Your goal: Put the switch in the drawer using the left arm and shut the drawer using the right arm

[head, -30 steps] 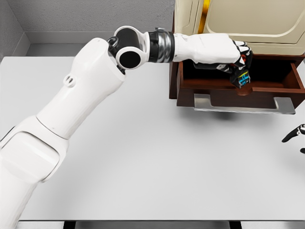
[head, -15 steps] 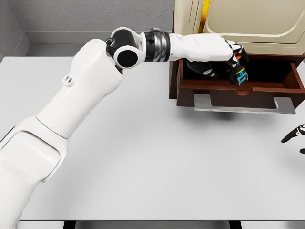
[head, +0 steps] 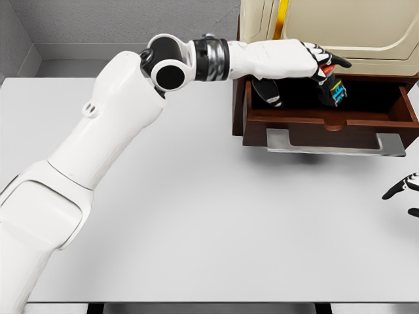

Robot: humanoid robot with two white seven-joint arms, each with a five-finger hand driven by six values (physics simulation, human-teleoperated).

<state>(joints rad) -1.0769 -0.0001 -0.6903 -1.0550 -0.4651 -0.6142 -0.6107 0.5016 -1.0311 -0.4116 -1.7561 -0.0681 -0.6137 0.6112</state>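
Holding one switch [head: 336, 92]: left robot hand [head: 308, 65], over one drawer [head: 327, 122].

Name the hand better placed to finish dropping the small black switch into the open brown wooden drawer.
Left. The left hand is over the open brown wooden drawer at the small black switch; the right hand shows only at the table's right edge.

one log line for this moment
left hand: above open drawer | switch: under fingers | right hand: at right edge of table
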